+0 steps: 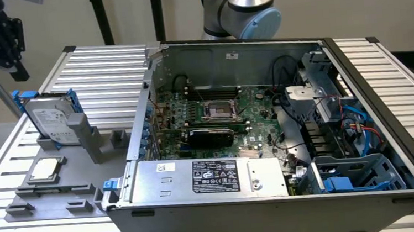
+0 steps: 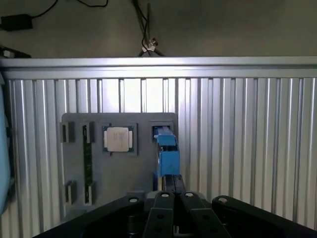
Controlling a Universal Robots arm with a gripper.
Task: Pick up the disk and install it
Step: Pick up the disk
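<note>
Well below the closed jaws, the disk [image 1: 48,122] upright in its stand [image 1: 87,137]

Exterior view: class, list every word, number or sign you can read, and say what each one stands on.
No text is readable.
On the silver box, the black label: too small to read.
On the same box, the white sticker: too small to read.
On the disk, the white label: too small to read.
On the chip: nothing readable.

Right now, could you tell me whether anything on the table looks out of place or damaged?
Nothing stands out. The disk stands on edge in its grey holder, the processor chip lies flat on that holder, and the computer case lies open with nothing spilled.
</note>
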